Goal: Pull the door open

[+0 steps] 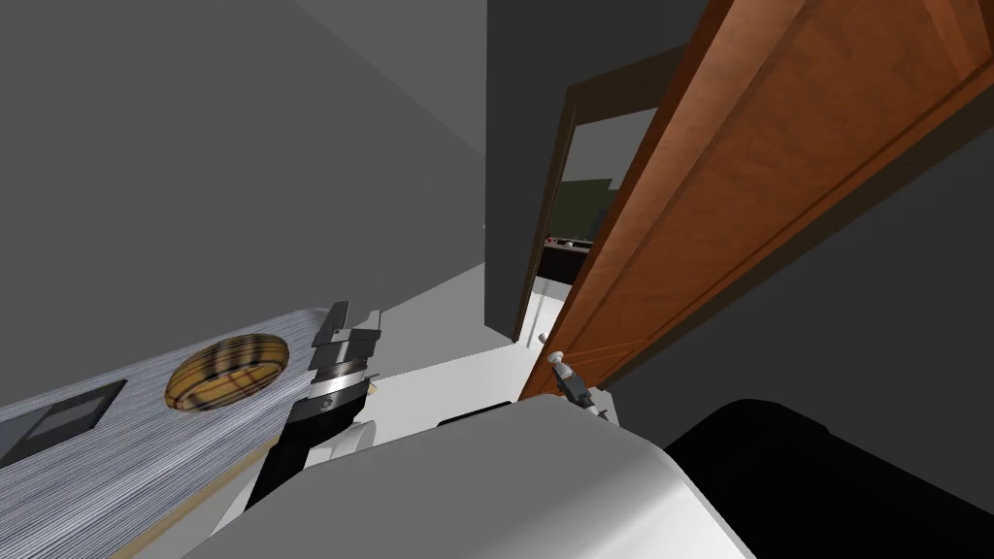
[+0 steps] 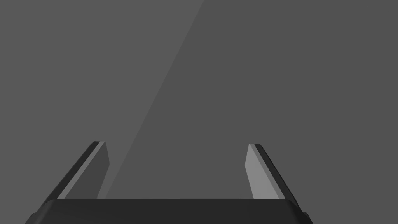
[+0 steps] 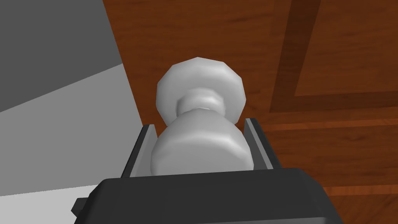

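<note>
On the far left lies a grey striped table top [image 1: 116, 466]. A round brown and yellow striped bowl [image 1: 228, 371] sits on it, with a flat dark square [image 1: 68, 417] to its left. The robot's left claw [image 1: 355, 315] hangs just right of the bowl, by the table's edge. Its two fingers stand wide apart and hold nothing. It is well apart from the door, so it is not the arm for this job.

Next come the pale floor [image 1: 456, 378] and a dark door frame [image 1: 544, 223] with a gap to see through. The tall brown wooden door [image 1: 738, 194] stands to the right of the gap, out from the frame a little way.

The small pale grey round door knob [image 1: 558, 359] sits low on the door, near its left edge. The right claw [image 3: 198, 124] is closed on it, with one thin finger pressing each side. The knob sticks straight out from the door's face towards the claw, so its long way lines up with the claw. The door lies just beyond the knob.

The grip looks done and the pull looks next. The arm should draw back towards the robot and curve with the door's swing, or the smooth knob may slip out.
</note>
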### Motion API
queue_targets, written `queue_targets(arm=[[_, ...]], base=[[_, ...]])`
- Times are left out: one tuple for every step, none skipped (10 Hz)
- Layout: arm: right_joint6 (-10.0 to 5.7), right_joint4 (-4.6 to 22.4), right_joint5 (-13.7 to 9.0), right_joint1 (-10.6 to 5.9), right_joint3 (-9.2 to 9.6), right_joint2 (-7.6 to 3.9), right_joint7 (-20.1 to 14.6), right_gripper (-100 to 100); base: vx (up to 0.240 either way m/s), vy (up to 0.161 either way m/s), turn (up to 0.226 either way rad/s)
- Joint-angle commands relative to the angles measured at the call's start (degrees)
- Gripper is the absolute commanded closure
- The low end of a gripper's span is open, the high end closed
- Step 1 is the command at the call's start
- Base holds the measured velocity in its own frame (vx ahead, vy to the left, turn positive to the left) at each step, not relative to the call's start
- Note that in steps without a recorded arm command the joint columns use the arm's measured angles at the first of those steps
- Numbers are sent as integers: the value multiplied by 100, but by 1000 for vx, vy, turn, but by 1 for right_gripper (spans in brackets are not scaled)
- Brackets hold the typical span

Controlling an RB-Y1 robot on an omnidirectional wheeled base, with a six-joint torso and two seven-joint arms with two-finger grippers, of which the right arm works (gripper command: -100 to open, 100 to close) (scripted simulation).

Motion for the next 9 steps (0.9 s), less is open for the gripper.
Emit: queue_targets(arm=[[-119,98,28,-16,39,-42,-63,100],[-172,149,42,-32,59,-60,-95,100],[-227,201,57,-47,81,-79,-128,100],[-281,253,71,-63,102,-97,-161,100],[-335,304,85,-78,123,-115,-193,100],[-385,351,98,-92,142,-132,-223,100],[-430,395,109,-105,160,-148,-250,100],[-484,446,124,-121,181,-166,-282,100],[-522,482,133,-131,195,-179,-305,100]], base=[[-249,-81,196],[-247,-39,174],[-209,-40,108],[-214,-41,123],[-211,-30,136],[-186,-36,118],[-195,-57,114],[-211,-58,136],[-195,-42,108]])
